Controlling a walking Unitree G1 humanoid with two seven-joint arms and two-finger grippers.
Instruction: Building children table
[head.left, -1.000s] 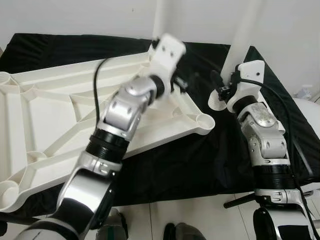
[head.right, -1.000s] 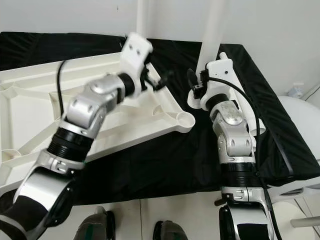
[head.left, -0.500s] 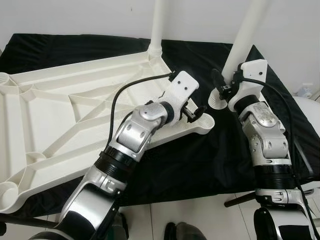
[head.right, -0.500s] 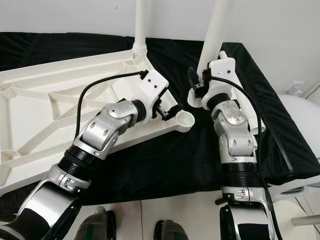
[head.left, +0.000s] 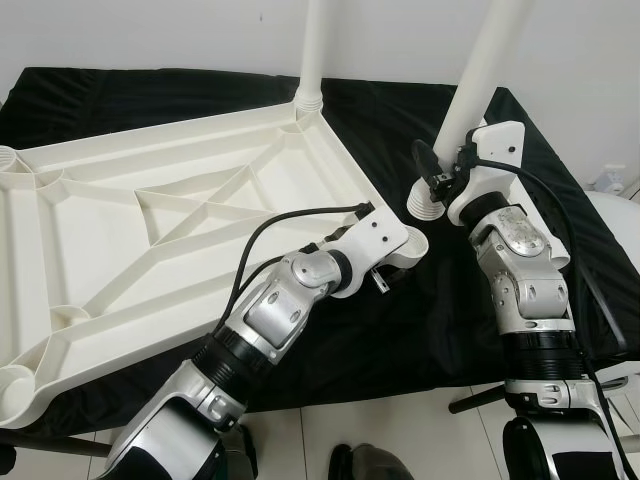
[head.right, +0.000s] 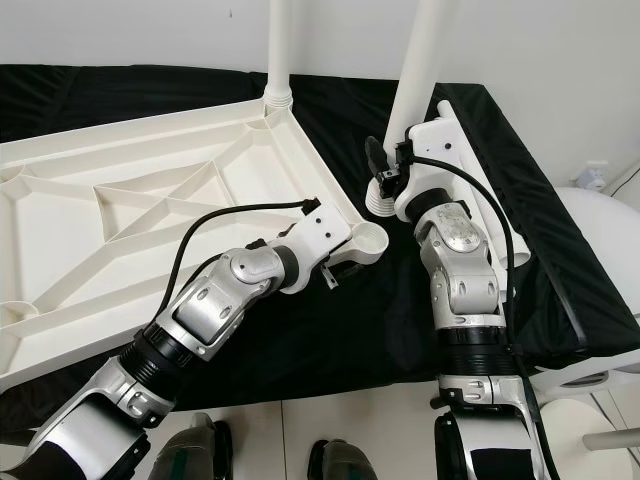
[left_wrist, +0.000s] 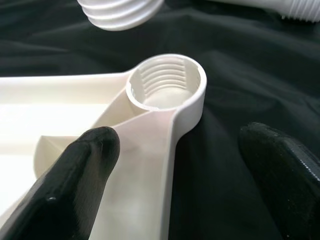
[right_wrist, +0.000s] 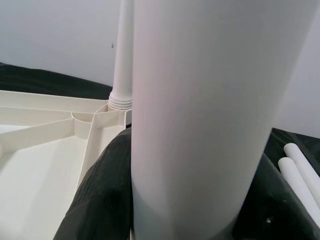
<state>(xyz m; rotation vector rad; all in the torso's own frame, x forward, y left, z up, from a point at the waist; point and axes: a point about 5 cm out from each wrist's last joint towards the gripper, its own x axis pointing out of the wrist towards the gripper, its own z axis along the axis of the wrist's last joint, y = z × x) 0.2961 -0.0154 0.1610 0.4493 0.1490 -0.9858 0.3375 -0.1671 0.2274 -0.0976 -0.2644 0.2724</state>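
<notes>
1. Table top (head.left: 150, 230): white, lying upside down on the black cloth (head.left: 420, 330), ribs up, so that its corner sockets face you.

2. Fitted leg (head.left: 313, 50): already standing in the far corner, at 12 o'clock.

3. Open socket (left_wrist: 166, 82): near right corner, threads bare, at about 3 o'clock of the top.

4. Left gripper (left_wrist: 175, 165): fingers spread, one over the top's rim and one over the cloth, straddling the corner without pinching it. You likely have it there to steady the socket.

5. Right gripper (head.left: 440, 180): closed on the loose leg (head.left: 478, 80), held near upright with its threaded end (left_wrist: 120, 10) just beside the socket at 1 o'clock, not yet entered.

6. Spare legs (right_wrist: 300, 167): lying on the cloth.
</notes>
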